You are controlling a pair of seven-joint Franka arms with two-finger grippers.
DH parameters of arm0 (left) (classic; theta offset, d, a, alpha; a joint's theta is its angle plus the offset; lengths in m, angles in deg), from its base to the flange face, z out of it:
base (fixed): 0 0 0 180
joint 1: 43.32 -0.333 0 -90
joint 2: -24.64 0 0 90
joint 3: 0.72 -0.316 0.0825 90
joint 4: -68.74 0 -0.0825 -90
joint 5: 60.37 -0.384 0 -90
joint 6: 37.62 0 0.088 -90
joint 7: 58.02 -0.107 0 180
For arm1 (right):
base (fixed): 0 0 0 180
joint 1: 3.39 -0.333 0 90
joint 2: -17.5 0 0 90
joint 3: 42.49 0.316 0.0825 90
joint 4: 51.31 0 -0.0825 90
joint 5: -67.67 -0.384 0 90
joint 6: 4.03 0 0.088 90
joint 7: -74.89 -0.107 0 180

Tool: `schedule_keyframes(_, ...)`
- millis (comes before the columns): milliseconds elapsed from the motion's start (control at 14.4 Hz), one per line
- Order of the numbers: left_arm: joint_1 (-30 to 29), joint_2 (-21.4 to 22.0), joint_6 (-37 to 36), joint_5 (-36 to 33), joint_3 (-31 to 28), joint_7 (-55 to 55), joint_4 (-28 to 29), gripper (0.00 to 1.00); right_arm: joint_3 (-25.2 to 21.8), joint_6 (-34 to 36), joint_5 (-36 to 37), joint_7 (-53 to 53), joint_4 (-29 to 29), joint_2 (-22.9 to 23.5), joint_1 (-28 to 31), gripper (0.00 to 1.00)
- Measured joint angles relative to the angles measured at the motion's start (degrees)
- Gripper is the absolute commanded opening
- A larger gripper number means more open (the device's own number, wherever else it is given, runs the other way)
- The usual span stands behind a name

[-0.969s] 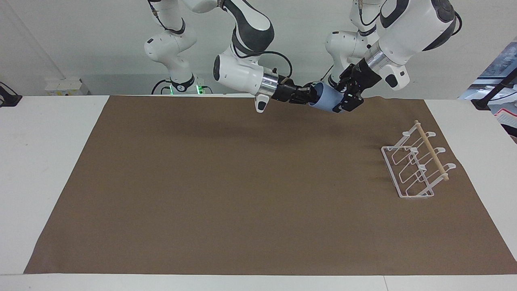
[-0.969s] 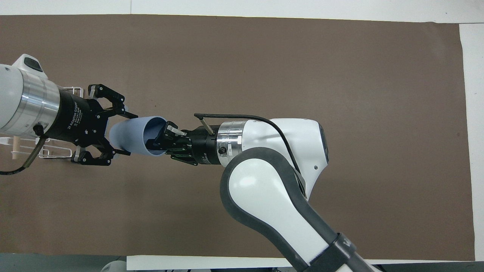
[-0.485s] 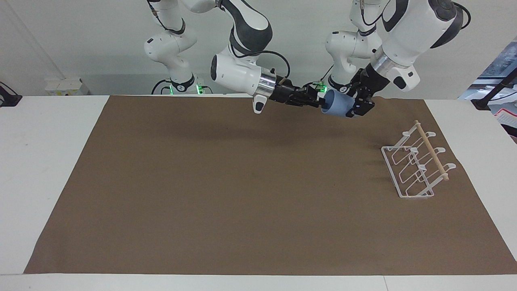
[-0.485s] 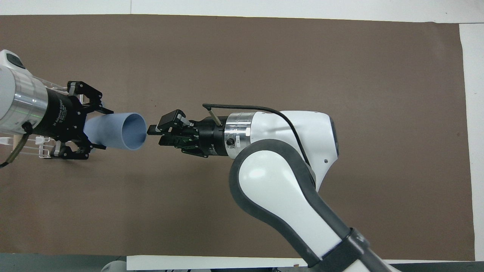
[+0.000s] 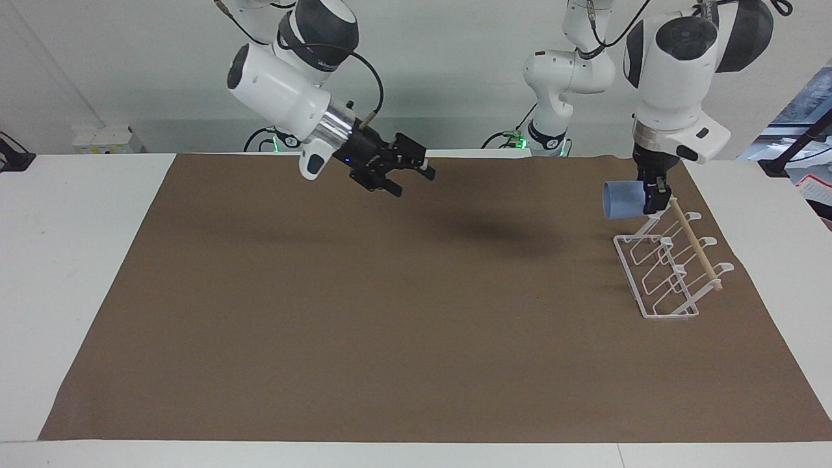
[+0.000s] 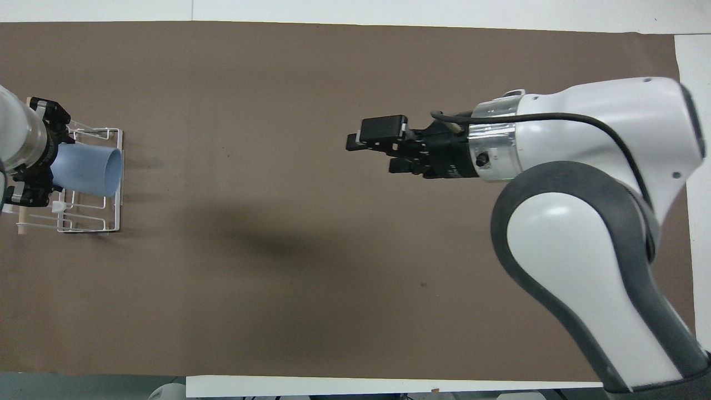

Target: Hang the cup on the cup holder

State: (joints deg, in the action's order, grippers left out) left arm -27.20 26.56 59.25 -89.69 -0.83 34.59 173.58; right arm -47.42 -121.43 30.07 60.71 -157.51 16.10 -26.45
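Note:
The light-blue cup (image 5: 619, 200) lies on its side in my left gripper (image 5: 654, 196), which is shut on its closed end. The cup hangs in the air over the white wire cup holder (image 5: 669, 270), its rim pointing toward the right arm's end of the table. In the overhead view the cup (image 6: 91, 169) covers part of the holder (image 6: 91, 219), with the left gripper (image 6: 40, 155) around it. My right gripper (image 5: 413, 182) is open and empty, raised over the brown mat; it also shows in the overhead view (image 6: 369, 153).
A brown mat (image 5: 390, 325) covers most of the white table (image 5: 78, 260). The holder stands on the mat near the left arm's end, its wooden dowel (image 5: 695, 244) across the top.
The left gripper has carried the cup away from the right gripper to over the holder. The right gripper has let go of the cup and drawn back toward its own end.

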Motion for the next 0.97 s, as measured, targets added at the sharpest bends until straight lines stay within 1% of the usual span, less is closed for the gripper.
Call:
schedule_keyframes(138,2.0,-5.1,-1.7,-14.6,0.2,-0.1,0.5,0.0,-0.1,5.3,14.7,0.2,1.1,-1.2,2.3,0.99)
schedule_keyframes(208,2.8,-7.5,-2.7,-20.6,0.2,0.2,0.5,0.0,-0.2,9.3,20.3,0.2,2.8,-1.5,3.0,0.99)
schedule_keyframes(277,3.2,-9.5,-3.6,-25.5,0.3,0.5,0.4,0.0,-0.2,14.1,24.7,0.2,5.2,-1.6,3.7,0.99)
schedule_keyframes(415,3.3,-11.4,-5.2,-32.5,0.3,0.7,0.1,0.0,-0.2,22.8,32.6,0.2,10.7,-1.6,5.0,0.99)
schedule_keyframes(554,3.3,-12.2,-6.3,-37.0,0.3,1.9,-0.5,0.0,-0.3,29.2,38.4,2.0,15.0,-1.6,5.7,0.99)
schedule_keyframes(692,3.4,-14.2,-6.9,-39.8,0.3,4.8,-1.7,0.0,-0.6,31.6,41.6,5.8,16.1,-1.6,6.7,0.99)
schedule_keyframes(969,3.8,-19.8,-8.1,-41.9,0.3,12.2,-3.0,0.0,-0.9,33.2,41.8,11.8,15.8,-0.7,11.5,0.99)
